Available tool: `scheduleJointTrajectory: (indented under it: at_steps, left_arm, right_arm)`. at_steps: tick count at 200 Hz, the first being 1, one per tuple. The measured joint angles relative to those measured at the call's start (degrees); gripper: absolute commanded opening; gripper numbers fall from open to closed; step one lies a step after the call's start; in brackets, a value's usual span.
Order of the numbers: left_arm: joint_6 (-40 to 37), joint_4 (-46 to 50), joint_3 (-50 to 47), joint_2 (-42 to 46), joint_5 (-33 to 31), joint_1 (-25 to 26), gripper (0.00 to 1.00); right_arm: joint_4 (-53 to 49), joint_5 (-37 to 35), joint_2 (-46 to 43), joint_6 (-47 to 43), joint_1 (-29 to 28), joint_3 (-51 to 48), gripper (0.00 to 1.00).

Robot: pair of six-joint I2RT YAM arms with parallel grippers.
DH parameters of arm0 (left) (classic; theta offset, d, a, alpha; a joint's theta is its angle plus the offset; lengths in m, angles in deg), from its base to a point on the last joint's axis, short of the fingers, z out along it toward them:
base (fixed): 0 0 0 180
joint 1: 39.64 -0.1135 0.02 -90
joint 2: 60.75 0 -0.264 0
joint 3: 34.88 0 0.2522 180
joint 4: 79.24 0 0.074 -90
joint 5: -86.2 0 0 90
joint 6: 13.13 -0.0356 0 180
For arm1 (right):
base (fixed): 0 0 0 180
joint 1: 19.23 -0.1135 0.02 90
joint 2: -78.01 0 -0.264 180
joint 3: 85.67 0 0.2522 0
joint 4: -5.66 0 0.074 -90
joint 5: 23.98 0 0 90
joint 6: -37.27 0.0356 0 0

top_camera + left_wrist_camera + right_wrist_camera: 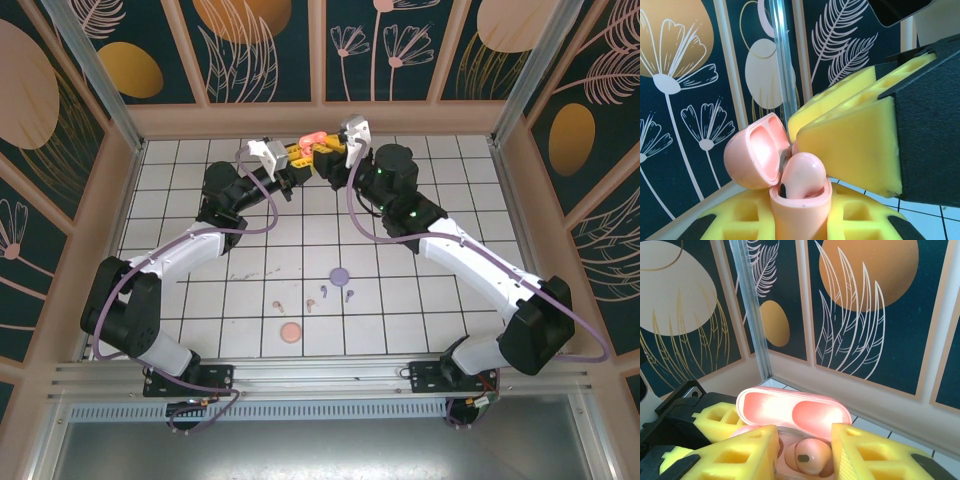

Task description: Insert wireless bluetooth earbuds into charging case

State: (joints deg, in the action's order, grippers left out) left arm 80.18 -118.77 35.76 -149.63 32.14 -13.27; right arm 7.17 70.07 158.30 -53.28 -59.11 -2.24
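Observation:
A pink charging case (800, 210) stands upright with its lid (757, 152) swung open, and my left gripper (801, 217) is shut on its body between the yellow pads. One pink earbud (802, 175) sits in a socket of the case, its head poking above the rim. My right gripper (805, 460) hovers over the open case (792, 412), open, with a yellow finger (740, 455) on either side of that earbud (810, 455) and a gap on one side only. Both grippers meet at the far middle of the table, left gripper (290, 160), right gripper (325, 155).
On the near half of the table lie a purple case (339, 274), a salmon case (291, 332), two salmon earbuds (279, 304) and two purple earbuds (349, 295). The back wall panel stands close behind the grippers.

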Motion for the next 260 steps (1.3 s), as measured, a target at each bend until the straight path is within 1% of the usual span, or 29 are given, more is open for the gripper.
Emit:
scheduleJointTrajectory:
  at_steps: [58, 96, 142, 165, 196, 213, 224, 232, 247, 260]
  left_arm:
    - [0.0, 0.0, 0.0, 0.0, 0.1, 0.3, 0.0]
    - [0.0, 0.0, 0.0, 0.0, 0.2, 0.4, 0.0]
    - [0.0, -0.5, 0.0, 0.0, -0.2, 0.4, 0.0]
    - [0.0, -1.2, 0.0, 0.0, -0.4, 0.4, 0.0]
    - [0.0, -2.4, 0.0, 0.0, -0.4, 0.4, 0.0]
    - [0.0, -3.0, -0.3, 0.0, -0.4, 0.4, 0.0]
    - [0.0, -3.7, -1.0, 0.0, -0.4, 0.4, 0.0]
    - [0.0, -3.8, -1.6, 0.0, -0.4, 0.4, 0.0]
    - [0.0, -3.7, -2.8, 0.0, -0.3, 0.4, 0.0]
    - [-0.1, -3.7, -3.3, -0.1, 0.0, 0.4, 0.0]
  right_arm:
    - [-1.2, -0.6, -2.2, 0.9, -0.3, -1.6, 0.39]
    - [-2.5, 0.1, -3.1, 1.1, -0.5, -1.7, 0.49]
    - [-6.4, 0.5, -5.0, 1.5, -0.7, -1.7, 0.59]
    - [-8.1, 1.9, -7.0, 3.0, 0.1, -1.7, 0.59]
    - [-8.2, 4.6, -10.2, 5.8, 3.2, -1.6, 0.59]
    - [-8.5, 5.4, -10.6, 7.6, 4.9, -0.6, 0.58]
    - [-9.5, 5.7, -10.2, 8.9, 5.8, 0.8, 0.55]
    - [-10.4, 5.9, -9.6, 9.7, 6.5, 2.4, 0.51]
    - [-13.0, 6.1, -7.3, 10.7, 7.6, 6.8, 0.39]
    - [-15.5, 6.4, -4.2, 11.5, 8.2, 11.7, 0.24]
